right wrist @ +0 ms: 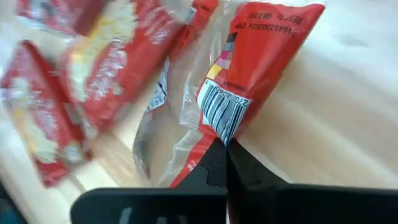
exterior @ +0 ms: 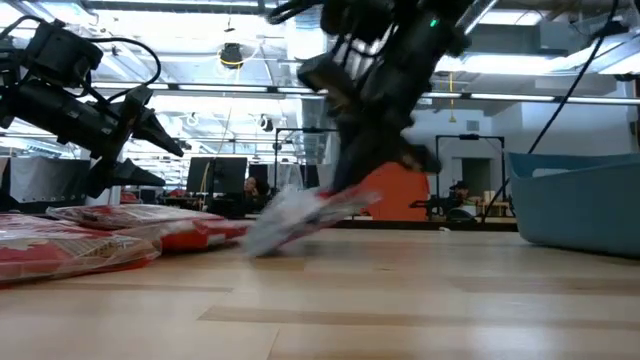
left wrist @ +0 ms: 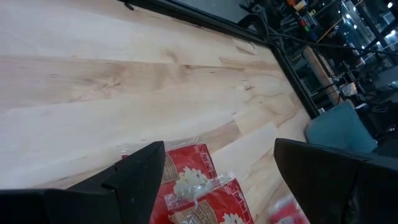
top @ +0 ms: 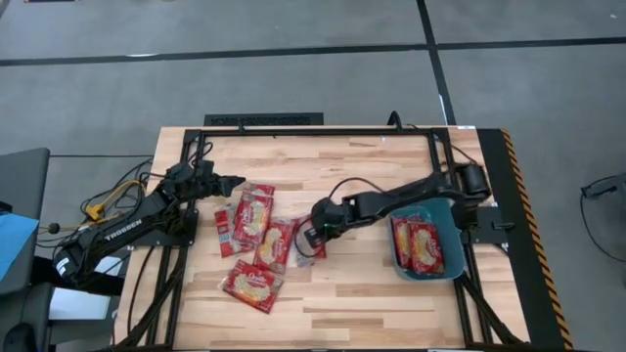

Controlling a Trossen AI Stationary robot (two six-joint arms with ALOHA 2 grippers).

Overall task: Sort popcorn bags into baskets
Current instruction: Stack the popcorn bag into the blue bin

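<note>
Several red popcorn bags [top: 252, 220] lie flat and overlapping on the wooden table, left of centre. One more popcorn bag [right wrist: 249, 68], barcode side up, sits tilted at the table's middle with my right gripper [right wrist: 225, 148] shut on it; the same gripper [top: 315, 235] shows in the high view. The teal basket [top: 452, 220] stands at the right with two bags [top: 418, 244] lying inside. My left gripper [top: 233, 182] hovers open just above the pile's far left end, touching nothing. My right gripper pinches the bag's clear sealed edge beside the barcode [right wrist: 219, 124] between its two fingertips. The fingers slant down from the table's right. The bag is tilted, with its held end raised and its other end [exterior: 258, 243] down at the table.
A black frame [top: 293, 130] runs along the table's far and side edges. Bare wood lies between the held bag and the basket [exterior: 575, 200] and along the near edge. Cables trail off the table's left side.
</note>
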